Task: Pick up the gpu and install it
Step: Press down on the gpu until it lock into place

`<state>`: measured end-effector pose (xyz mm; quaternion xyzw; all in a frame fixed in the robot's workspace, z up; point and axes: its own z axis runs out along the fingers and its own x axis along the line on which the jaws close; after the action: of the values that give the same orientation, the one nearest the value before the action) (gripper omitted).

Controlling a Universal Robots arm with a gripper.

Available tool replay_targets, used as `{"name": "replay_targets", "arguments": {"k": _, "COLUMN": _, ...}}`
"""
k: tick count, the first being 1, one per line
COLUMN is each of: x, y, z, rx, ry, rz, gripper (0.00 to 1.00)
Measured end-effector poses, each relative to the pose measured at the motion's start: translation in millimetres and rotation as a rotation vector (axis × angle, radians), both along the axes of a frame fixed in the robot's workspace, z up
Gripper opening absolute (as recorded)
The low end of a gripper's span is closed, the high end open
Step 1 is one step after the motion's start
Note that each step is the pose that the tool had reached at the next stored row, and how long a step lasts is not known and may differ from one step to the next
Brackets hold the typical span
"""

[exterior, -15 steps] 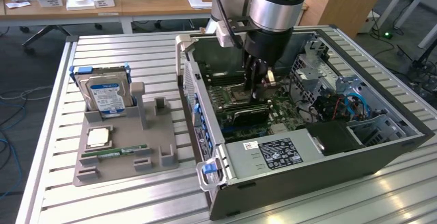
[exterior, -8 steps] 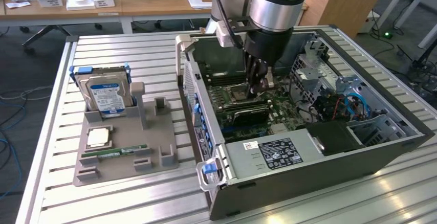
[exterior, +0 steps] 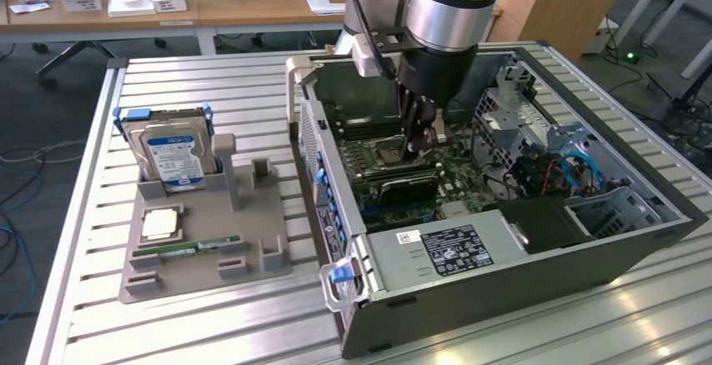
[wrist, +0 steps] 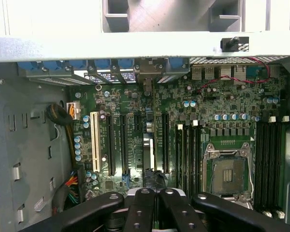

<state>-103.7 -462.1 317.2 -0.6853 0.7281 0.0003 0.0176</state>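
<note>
The gpu (wrist: 148,150) stands on edge in a slot of the motherboard (wrist: 222,108) inside the open computer case (exterior: 623,252). In the wrist view I see it edge-on as a thin strip running under my fingertips. In the exterior view its dark face (exterior: 401,187) shows low on the board. My gripper (exterior: 426,136) reaches down into the case directly above the card. The black fingers (wrist: 171,208) are pressed together, gripper (wrist: 154,193) shut, right over the card's top edge. Whether they touch the card is hidden.
On the table at the exterior view's left, a grey parts holder (exterior: 262,257) carries a blue-labelled hard drive (exterior: 172,157), a CPU (exterior: 162,225) and a green RAM stick (exterior: 187,249). The case walls, drive cages (exterior: 534,144) and power supply (exterior: 445,248) surround the gripper.
</note>
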Motion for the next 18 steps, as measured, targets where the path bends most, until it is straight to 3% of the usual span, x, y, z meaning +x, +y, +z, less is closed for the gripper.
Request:
{"name": "replay_targets", "arguments": {"k": 5, "x": 0.0, "y": 0.0, "z": -0.5, "rx": 0.0001, "ry": 0.0, "rz": 0.0, "gripper": 0.11}}
{"name": "replay_targets", "arguments": {"k": 14, "x": 0.0, "y": 0.0, "z": -15.7, "rx": 0.0001, "ry": 0.0, "rz": 0.0, "gripper": 0.11}}
{"name": "replay_targets", "arguments": {"k": 18, "x": 0.0, "y": 0.3, "z": -16.5, "rx": 0.0001, "ry": -0.0001, "rz": 0.0, "gripper": 0.11}}
